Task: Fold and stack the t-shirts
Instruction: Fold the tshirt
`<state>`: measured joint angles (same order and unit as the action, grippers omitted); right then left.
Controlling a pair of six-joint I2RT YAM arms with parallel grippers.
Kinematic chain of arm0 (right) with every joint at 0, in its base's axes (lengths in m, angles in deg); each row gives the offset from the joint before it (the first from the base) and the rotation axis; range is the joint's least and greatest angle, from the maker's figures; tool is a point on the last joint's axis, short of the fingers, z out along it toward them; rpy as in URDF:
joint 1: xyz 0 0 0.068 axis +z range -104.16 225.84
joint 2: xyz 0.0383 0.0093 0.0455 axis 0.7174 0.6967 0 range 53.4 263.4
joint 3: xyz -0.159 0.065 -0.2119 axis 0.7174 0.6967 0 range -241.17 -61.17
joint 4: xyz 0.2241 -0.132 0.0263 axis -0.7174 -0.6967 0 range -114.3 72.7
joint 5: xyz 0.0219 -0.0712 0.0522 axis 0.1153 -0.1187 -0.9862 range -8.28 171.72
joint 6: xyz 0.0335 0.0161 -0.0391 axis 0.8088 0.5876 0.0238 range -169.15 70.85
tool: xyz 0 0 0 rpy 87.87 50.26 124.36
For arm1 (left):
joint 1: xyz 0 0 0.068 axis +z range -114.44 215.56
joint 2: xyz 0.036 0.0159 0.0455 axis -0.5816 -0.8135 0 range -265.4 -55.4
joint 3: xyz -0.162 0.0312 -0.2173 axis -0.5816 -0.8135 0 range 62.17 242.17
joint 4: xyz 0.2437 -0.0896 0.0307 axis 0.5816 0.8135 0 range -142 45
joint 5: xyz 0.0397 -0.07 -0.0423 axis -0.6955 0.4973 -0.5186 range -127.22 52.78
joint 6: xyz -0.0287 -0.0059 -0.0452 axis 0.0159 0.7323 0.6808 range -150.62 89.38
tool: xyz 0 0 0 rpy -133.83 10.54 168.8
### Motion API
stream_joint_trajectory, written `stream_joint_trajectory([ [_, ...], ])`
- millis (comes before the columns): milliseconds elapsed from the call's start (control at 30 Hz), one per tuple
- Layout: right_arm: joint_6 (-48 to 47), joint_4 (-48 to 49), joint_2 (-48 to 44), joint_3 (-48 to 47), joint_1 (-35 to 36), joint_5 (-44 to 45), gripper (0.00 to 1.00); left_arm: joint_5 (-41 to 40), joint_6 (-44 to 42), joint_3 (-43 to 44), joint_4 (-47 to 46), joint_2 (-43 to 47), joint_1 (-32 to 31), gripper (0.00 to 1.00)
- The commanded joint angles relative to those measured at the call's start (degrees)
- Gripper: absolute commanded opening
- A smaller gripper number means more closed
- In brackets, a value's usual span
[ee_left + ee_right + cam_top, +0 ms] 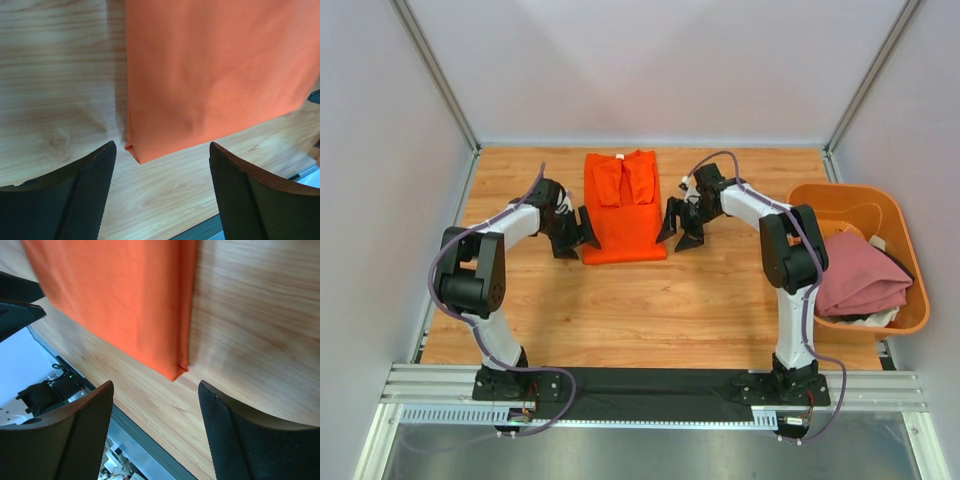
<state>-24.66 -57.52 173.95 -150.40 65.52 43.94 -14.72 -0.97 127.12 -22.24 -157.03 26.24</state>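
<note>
A bright orange t-shirt lies flat on the wooden table, folded into a narrow rectangle with its sleeves turned in. My left gripper stands open just off its near left corner, with nothing between the fingers. My right gripper stands open just off the near right corner, also holding nothing. The orange cloth fills the upper part of the left wrist view, and the same cloth hangs into the right wrist view from the top left. A dusty pink t-shirt lies bunched in the tub.
A rigid orange plastic tub stands at the table's right edge with the pink cloth and other fabric inside. White walls close the back and sides. A black mat and a metal rail run along the near edge by the arm bases.
</note>
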Motion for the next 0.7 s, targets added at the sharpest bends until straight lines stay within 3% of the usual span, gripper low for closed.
stream_joint_trajectory([
  [0, -1.7, 2.3, 0.1, 1.3, -0.6, 1.1, 0.68, 2.1, -0.9, 1.7, -1.7, -1.7, -0.1, 0.80],
  [200, -1.2, 3.0, 0.6, 3.3, 1.7, 1.1, 0.54, 3.9, 0.6, -2.7, -4.0, -1.7, -1.0, 0.60],
  [267, -0.5, 4.1, 0.3, 4.4, 2.3, 0.8, 0.51, 4.5, 2.2, -4.6, -5.3, -0.9, -1.9, 0.57],
  [367, 1.2, 7.6, -0.1, 7.7, 3.2, 0.1, 0.34, 4.5, 4.4, -10.0, -7.7, 2.1, -3.2, 0.55],
  [400, 1.4, 8.1, -0.3, 9.1, 3.4, 0.1, 0.19, 4.5, 4.9, -11.1, -8.2, 2.7, -3.5, 0.52],
  [467, 2.0, 8.5, -0.8, 10.5, 3.6, 0.4, 0.00, 5.1, 6.1, -13.8, -8.9, 3.9, -4.0, 0.45],
  [600, 2.4, 6.6, -5.7, 17.7, 4.3, 0.5, 0.00, 5.2, 8.9, -18.5, -4.5, 9.2, -6.3, 0.40],
  [667, 3.0, 6.6, -12.7, 26.0, 4.7, 1.1, 0.00, 4.0, 10.7, -23.3, -2.9, 16.8, -7.5, 0.40],
])
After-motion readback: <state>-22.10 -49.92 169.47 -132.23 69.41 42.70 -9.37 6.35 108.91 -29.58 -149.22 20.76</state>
